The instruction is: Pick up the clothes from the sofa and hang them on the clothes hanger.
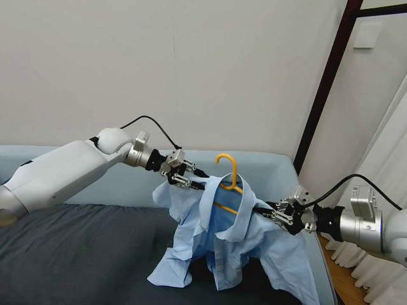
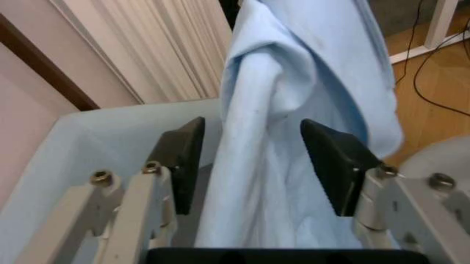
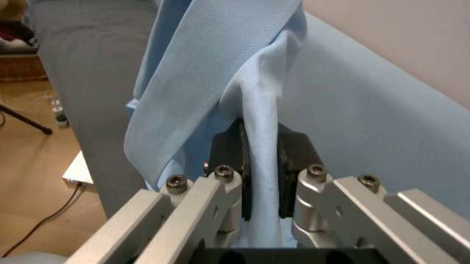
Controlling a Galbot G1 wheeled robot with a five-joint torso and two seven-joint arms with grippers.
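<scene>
A light blue shirt [image 1: 216, 248] hangs on a yellow hanger [image 1: 234, 173], held up above the sofa's dark seat [image 1: 76, 241]. My left gripper [image 1: 191, 178] is at one shoulder of the shirt. In the left wrist view it [image 2: 253, 165] stands open, with shirt cloth [image 2: 294, 71] running between its black pads [image 2: 184, 159]. My right gripper [image 1: 270, 213] is at the other shoulder. The right wrist view shows it [image 3: 261, 159] shut on a fold of the shirt [image 3: 198, 71]. The shirt's lower hem sags onto the seat.
The sofa's pale blue backrest [image 1: 267, 168] runs behind the shirt. A dark brown post [image 1: 324, 95] and a white curtain [image 1: 381, 159] stand to the right. Wooden floor [image 1: 343, 286] lies beyond the sofa's right end, with cables [image 2: 441, 66] on it.
</scene>
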